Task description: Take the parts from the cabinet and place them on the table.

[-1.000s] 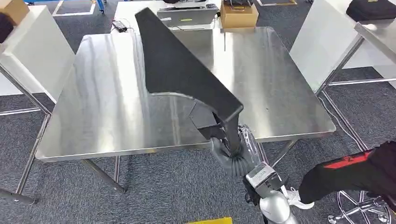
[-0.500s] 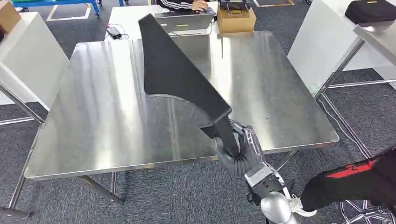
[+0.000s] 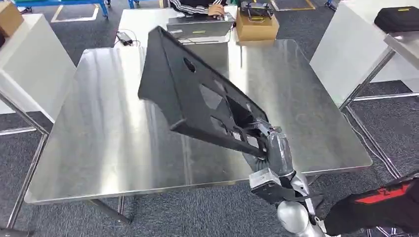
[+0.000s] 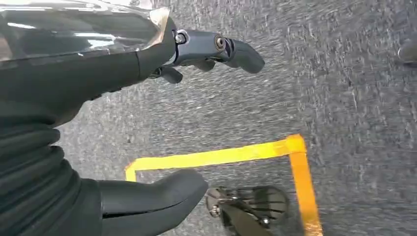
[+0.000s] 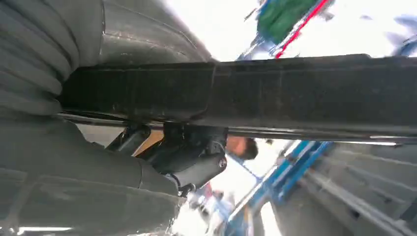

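A large black plastic panel, roughly triangular with several cut-outs, hangs tilted over the middle of the steel table. My right hand grips its narrow near end above the table's front right part. In the right wrist view the panel's dark edge runs across the picture, with my right hand wrapped around it. My left hand hangs over grey carpet, fingers apart and holding nothing.
White tables stand at the left and right. Beyond the steel table sit a laptop and a cardboard box, with a person's hand near them. A person's dark trouser leg is at the lower right. Yellow floor tape lies below the left hand.
My right hand has turned the panel: its smooth face showed before, now the underside with cut-outs faces up and it lies flatter over the table. The camera has shifted slightly.
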`<control>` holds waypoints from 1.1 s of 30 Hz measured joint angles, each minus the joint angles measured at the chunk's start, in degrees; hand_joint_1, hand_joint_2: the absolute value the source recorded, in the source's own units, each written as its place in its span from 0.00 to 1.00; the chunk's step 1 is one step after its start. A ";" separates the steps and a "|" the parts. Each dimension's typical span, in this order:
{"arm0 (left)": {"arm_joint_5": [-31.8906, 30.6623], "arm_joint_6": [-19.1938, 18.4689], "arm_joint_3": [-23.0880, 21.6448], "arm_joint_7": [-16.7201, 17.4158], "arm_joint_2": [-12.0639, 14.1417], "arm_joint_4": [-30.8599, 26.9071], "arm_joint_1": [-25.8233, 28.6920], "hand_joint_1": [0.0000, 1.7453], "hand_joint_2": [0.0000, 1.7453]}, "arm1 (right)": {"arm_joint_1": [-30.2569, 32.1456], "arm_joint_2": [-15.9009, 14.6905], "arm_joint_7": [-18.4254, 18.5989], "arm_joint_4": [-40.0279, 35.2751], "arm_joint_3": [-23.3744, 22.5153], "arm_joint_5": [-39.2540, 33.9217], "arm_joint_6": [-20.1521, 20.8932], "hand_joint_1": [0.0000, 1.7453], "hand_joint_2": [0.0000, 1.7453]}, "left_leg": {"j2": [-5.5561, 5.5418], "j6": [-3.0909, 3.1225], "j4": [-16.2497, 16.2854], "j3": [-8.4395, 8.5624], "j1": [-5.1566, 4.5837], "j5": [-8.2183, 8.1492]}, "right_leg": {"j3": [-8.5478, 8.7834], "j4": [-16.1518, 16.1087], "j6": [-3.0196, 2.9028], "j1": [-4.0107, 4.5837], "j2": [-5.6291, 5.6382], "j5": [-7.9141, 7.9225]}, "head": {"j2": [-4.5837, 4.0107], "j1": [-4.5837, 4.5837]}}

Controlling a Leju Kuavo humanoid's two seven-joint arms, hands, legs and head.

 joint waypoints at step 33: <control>0.09 2.99 0.04 0.81 -0.39 -0.02 -0.70 0.00 1.00 | -24.27 -4.18 10.29 29.01 0.41 17.92 -0.55 1.00 1.00 | 0.58 -0.31 -1.05 0.80 -0.42 -0.03 | 0.30 -0.37 -0.59 -0.84 0.31 0.92 | 0.00 -0.18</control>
